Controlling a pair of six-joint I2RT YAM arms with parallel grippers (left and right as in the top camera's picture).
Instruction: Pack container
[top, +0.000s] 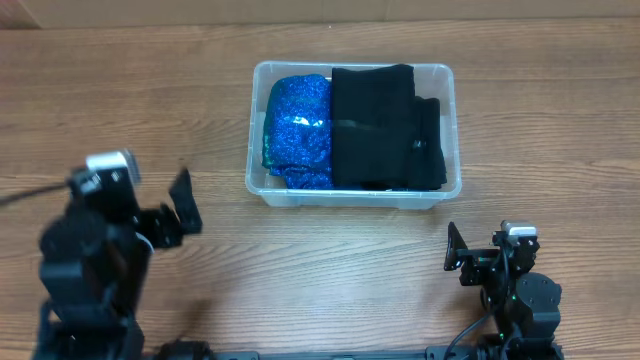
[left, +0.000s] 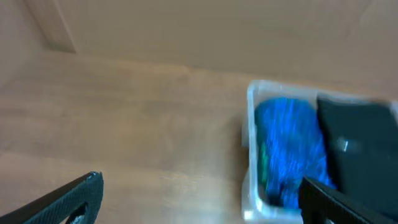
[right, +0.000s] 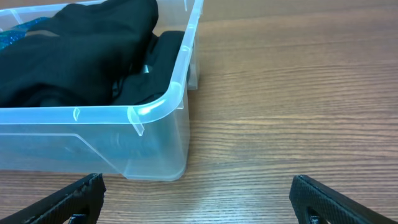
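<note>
A: Since the blue cloth and black garment lie inside, is the container packed?
B: Seemingly. It sits central on the worktop, nothing outside; the left claw and right claw gape, empty.

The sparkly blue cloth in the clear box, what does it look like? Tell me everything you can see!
The sparkly blue cloth is a shiny, glittery fabric, bright blue with a thin green edge along its left side. It lies loosely bunched in the left part of the clear plastic container, filling that end from back to front. Its right side sits against, and seemingly partly under, the folded black cloth packed beside it. The left wrist view shows it only as a blur.
</note>
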